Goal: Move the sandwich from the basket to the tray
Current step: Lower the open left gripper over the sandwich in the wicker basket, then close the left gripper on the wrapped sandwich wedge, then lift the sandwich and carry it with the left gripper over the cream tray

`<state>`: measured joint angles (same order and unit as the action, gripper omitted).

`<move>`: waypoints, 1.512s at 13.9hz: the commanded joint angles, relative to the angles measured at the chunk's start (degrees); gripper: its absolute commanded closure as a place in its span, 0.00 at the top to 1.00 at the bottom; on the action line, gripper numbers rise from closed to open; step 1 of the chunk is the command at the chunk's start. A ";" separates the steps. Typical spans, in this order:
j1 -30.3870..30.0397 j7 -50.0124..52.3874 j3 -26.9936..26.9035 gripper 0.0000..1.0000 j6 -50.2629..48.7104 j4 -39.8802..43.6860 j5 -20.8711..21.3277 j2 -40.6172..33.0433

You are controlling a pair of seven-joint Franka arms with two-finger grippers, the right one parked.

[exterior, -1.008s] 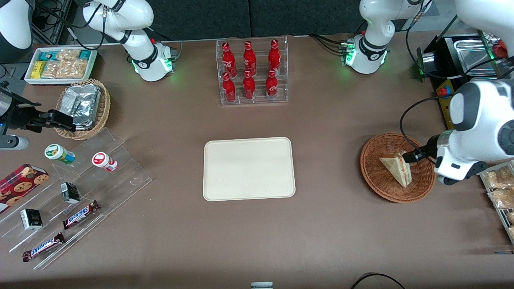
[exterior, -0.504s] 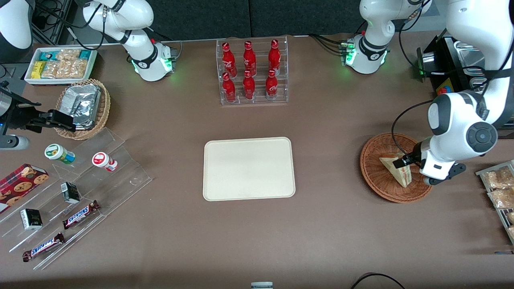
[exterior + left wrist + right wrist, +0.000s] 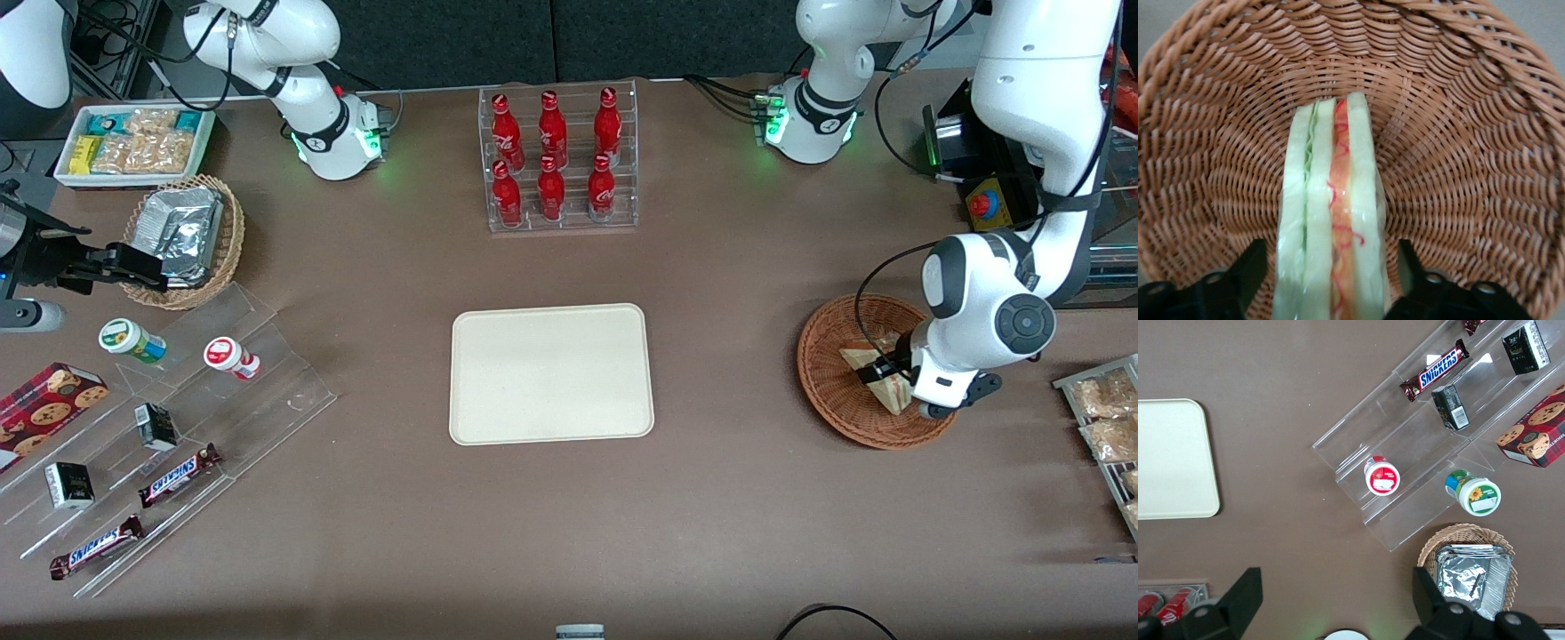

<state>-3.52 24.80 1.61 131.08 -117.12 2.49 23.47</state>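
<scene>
The cream-white tray [image 3: 551,373] sits bare mid-table, well apart from the action, and off toward the working arm's end lies the reddish-brown wicker basket [image 3: 831,391] with the sandwich [image 3: 861,360] in it, not yet lifted. The left gripper [image 3: 880,369] is down inside that basket, right at the wedge. From the wrist camera you get the relation that matters: the sandwich [image 3: 1331,220] stands on edge, its cut face up, pale bread with a green layer and a red layer running as long stripes straight away from the camera, and the two black fingers [image 3: 1238,277] stand open, one on each bread face, with the wedge squarely in the gap between them. So the long axis runs along the gripper's line of sight and the jaws would close across the thin dimension, bread to bread, which looks like the right way to take it. Whether the pads touch the bread yet, I can't tell; a sliver of wicker [image 3: 1458,167] shows on either side. The arm reaches in from the basket's outer side, forearm dropping from above, wrist bent down low over the rim, hand aimed toward the tray. My read: a close, then a lift clear of the rim.
</scene>
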 commanded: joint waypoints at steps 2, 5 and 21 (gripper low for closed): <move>0.01 0.87 -0.02 0.17 1.46 0.75 0.93 0.96; 0.27 1.65 0.15 0.11 -3.17 3.02 0.85 -2.63; 31.89 34.00 1.74 0.13 -28.16 32.99 -6.01 2.88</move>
<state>24.25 58.23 4.35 103.83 -88.80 -3.22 22.65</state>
